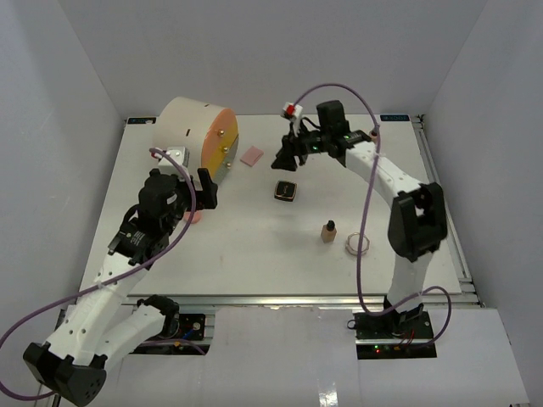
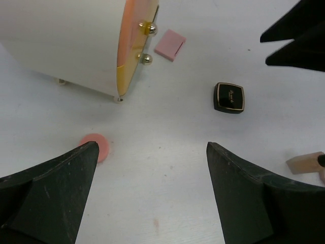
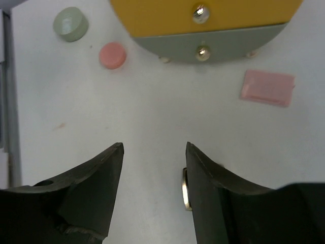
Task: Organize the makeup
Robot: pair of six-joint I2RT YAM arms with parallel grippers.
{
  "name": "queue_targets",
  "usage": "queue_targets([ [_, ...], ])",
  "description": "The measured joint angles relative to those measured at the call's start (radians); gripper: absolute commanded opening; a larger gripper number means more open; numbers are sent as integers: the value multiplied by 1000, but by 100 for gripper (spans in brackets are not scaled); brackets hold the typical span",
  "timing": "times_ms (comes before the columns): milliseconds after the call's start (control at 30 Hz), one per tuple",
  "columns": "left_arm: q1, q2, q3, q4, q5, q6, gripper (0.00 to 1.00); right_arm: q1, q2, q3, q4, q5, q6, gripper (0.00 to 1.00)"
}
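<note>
Left tool: my left tool (image 2: 152, 147) is spread wide and has nothing in it. It hangs over bare tabletop (image 2: 167, 193), near the round pink pad (image 2: 95, 146).
Right tool: my right tool (image 3: 154, 147) is parted roughly halfway, with mostly tabletop showing between the fingers. It holds nothing. A gold edge of the black-gold compact (image 1: 286, 191) peeks out beside one finger, so I judge the tool sits high up near the compact.
Makeup on the tabletop: the compact, tan bottle (image 1: 328, 231), clear round jar (image 1: 357, 246), square pink pad (image 1: 252, 156) and round pink pad lie scattered, none touching. There is also a pale green round piece (image 3: 71, 23) that I can't identify.
Drawer unit: on the cream cylinder (image 1: 199, 131) all three drawer fronts look shut. I can't see inside.
Progress: early, in my judgement. Nothing I can see is grouped or stowed, and every visible piece is left to place.
</note>
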Motion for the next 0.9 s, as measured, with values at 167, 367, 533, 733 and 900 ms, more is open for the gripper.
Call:
queue_targets([
  [167, 1, -98, -80, 2, -69, 1, 98, 73, 265, 377, -78, 67, 100, 77],
  [367, 2, -216, -164, 31, -130, -5, 98, 148, 381, 459, 28, 96, 294, 70],
  [533, 2, -241, -193, 45, -159, -13, 98, 171, 441, 507, 125, 141, 394, 64],
  [733, 2, -255, -201, 52, -186, -19, 98, 162, 506, 553, 219, 198, 464, 62],
  [900, 2, -261, -202, 58, -197, -19, 98, 155, 549, 558, 269, 206, 492, 57],
])
